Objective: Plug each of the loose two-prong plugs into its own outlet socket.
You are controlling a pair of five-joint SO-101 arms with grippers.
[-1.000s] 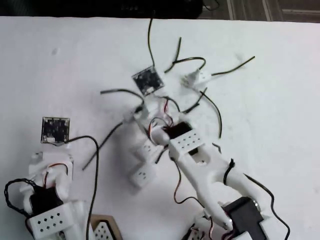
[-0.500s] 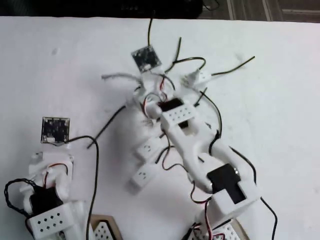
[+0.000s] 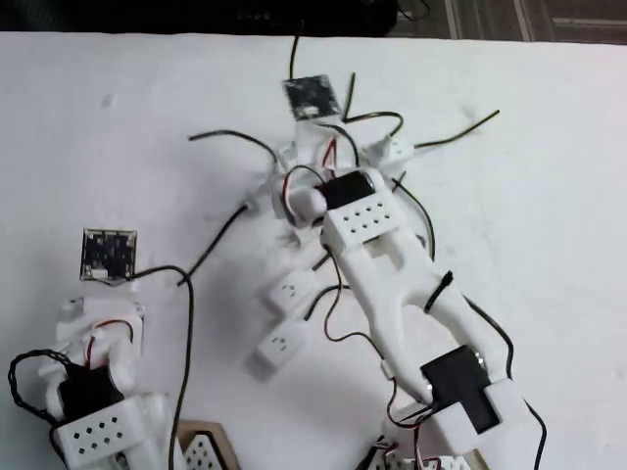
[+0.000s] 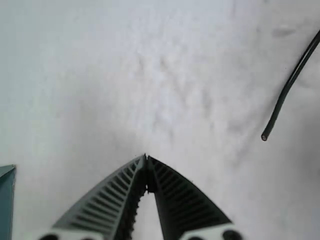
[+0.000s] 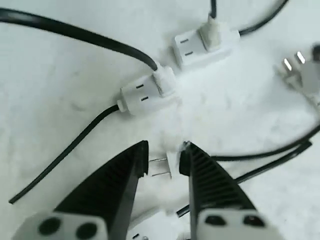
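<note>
My right gripper (image 5: 164,150) is partly open and holds nothing; beyond its fingers lies a small white two-prong plug (image 5: 172,162), whose prongs show in the gap between them. Just beyond the tips lie two white outlet sockets (image 5: 142,95) (image 5: 200,45), each showing two slots and joined by black cable. Another loose plug (image 5: 295,67) lies off to the side, prongs bare. From above, the right arm (image 3: 372,235) stretches to the table's far middle; two sockets (image 3: 294,291) (image 3: 279,345) lie beside it and a loose plug (image 3: 387,152) lies at its far right. My left gripper (image 4: 146,162) is shut and holds nothing.
Several black cables (image 3: 225,137) curl across the far middle of the table (image 3: 549,196). One cable end (image 4: 263,136) lies ahead of the left gripper. The left arm (image 3: 98,401) sits at the near left corner. A wooden-edged piece (image 3: 201,446) lies at the front edge.
The right arm has swung from mid-table toward the far edge, stretching out. A black cable near it has shifted the same way. The left arm has stayed still.
</note>
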